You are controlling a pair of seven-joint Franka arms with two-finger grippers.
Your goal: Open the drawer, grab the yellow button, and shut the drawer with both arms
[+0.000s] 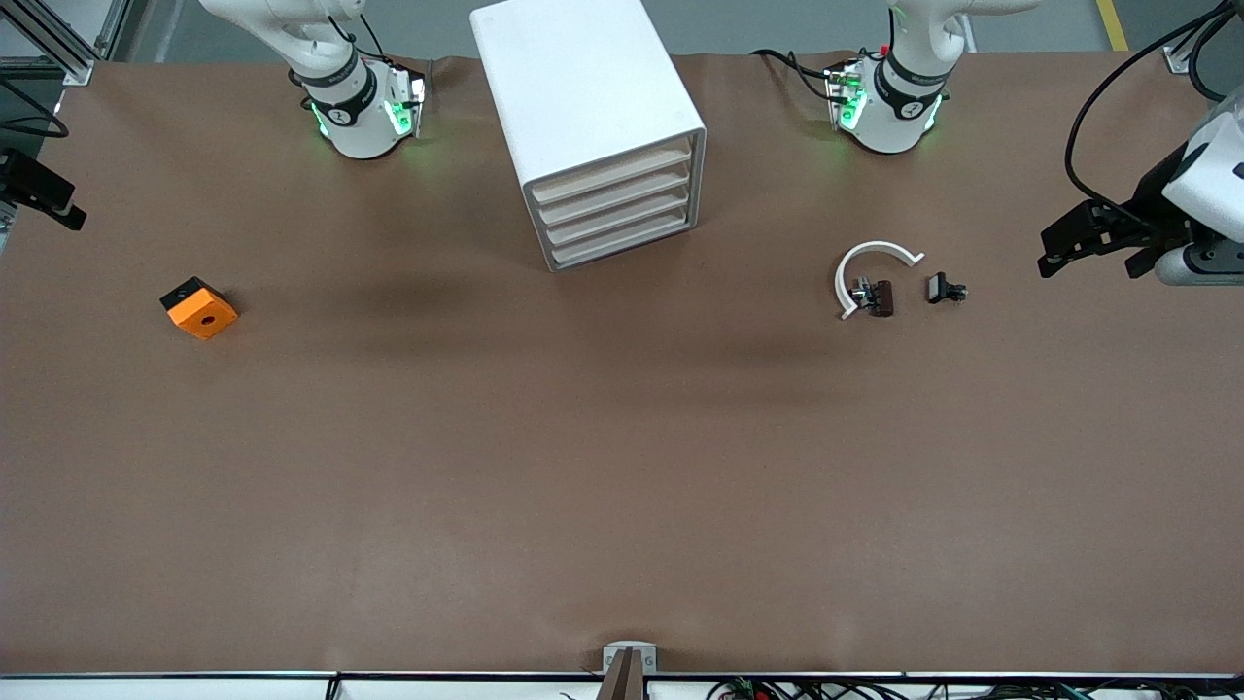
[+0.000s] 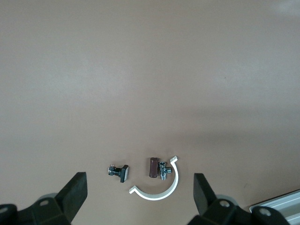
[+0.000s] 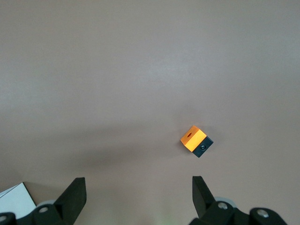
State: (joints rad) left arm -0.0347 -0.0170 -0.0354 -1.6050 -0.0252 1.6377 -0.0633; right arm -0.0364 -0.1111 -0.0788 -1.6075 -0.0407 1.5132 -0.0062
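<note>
The white cabinet [image 1: 583, 117] stands at the middle of the table between the two arm bases. Its four cream slat fronts sit flush, and the drawer [image 1: 614, 171] is the highest of them, shut. The button is out of view. My left gripper [image 1: 1088, 248] hangs open at the left arm's end of the table; in the left wrist view the left gripper [image 2: 140, 177] holds nothing above some small parts. My right gripper [image 1: 44, 194] hangs at the right arm's end; in the right wrist view the right gripper [image 3: 138, 180] is open and holds nothing above an orange block.
An orange square block [image 1: 199, 307] [image 3: 197, 141] with a centre hole lies toward the right arm's end. Toward the left arm's end lie a white curved clip [image 1: 870, 267] [image 2: 157, 190], a brown part [image 1: 880, 297] [image 2: 153, 167] and a black part [image 1: 943, 288] [image 2: 121, 172].
</note>
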